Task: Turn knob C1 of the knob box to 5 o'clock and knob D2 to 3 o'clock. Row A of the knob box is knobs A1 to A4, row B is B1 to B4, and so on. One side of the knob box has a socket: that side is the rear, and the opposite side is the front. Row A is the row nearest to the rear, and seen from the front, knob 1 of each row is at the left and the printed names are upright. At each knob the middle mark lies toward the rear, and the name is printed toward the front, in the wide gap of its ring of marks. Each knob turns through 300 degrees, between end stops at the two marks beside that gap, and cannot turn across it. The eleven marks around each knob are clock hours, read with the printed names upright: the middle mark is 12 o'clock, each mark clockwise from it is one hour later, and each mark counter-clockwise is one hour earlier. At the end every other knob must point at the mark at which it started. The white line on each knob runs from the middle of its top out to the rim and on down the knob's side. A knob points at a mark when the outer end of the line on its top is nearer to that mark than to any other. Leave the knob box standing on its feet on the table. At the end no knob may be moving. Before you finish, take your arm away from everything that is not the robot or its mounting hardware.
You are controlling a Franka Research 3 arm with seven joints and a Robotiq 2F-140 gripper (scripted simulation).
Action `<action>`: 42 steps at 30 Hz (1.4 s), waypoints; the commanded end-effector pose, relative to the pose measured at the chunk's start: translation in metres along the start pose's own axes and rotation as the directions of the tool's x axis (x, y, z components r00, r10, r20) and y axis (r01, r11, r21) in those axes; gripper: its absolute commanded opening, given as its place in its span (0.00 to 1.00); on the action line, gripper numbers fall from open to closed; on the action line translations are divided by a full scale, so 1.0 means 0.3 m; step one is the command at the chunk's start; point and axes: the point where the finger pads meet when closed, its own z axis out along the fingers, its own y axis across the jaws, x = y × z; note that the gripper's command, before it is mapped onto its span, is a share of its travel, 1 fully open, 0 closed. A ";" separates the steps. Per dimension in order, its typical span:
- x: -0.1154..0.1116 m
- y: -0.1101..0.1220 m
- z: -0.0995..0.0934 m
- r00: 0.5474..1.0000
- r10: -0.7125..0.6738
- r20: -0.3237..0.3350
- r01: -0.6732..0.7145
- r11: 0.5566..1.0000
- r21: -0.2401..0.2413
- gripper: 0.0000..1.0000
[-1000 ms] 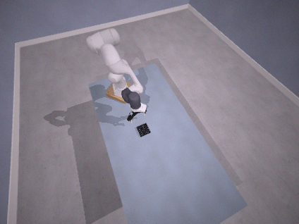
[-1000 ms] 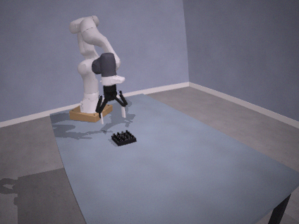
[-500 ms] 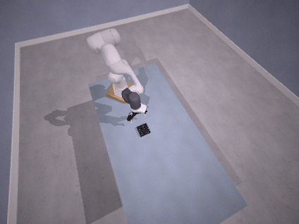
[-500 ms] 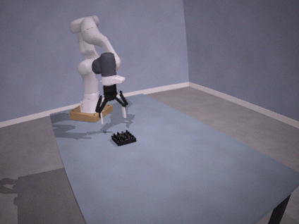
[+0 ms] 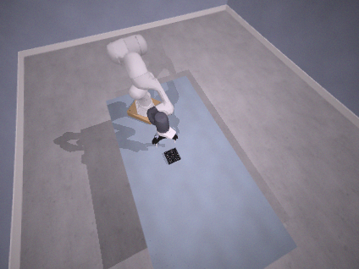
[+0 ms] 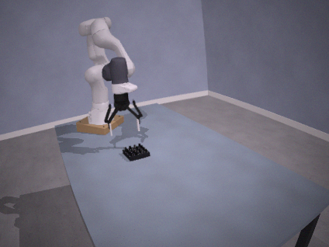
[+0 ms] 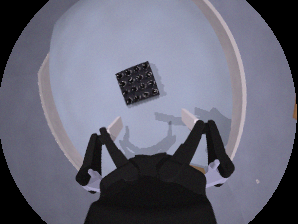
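The gripper (image 6: pixel 124 125) hangs high with its fingers spread fully and nothing between them, between the arm's wooden base (image 6: pixel 83 126) and the knob box (image 6: pixel 136 151), which stands on the blue table (image 6: pixel 217 182) just ahead of it. From the wrist view the box (image 7: pixel 137 83) looks small and rotated, its labels unreadable. To approach well, first find the socket side, identify C1, then centre over that 1 knob before descending
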 end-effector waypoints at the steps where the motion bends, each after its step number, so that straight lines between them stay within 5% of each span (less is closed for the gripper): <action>1: 0.005 -0.001 -0.002 0.988 0.155 -0.002 -0.155 0.988 -0.012 1.00; 11: 0.024 -0.002 -0.008 0.958 0.285 -0.004 -0.285 0.958 -0.012 1.00; 28: 0.060 -0.007 -0.019 0.847 0.531 -0.008 -0.531 0.847 -0.011 1.00; 42: 0.093 -0.013 -0.028 0.690 0.724 -0.009 -0.724 0.690 -0.008 1.00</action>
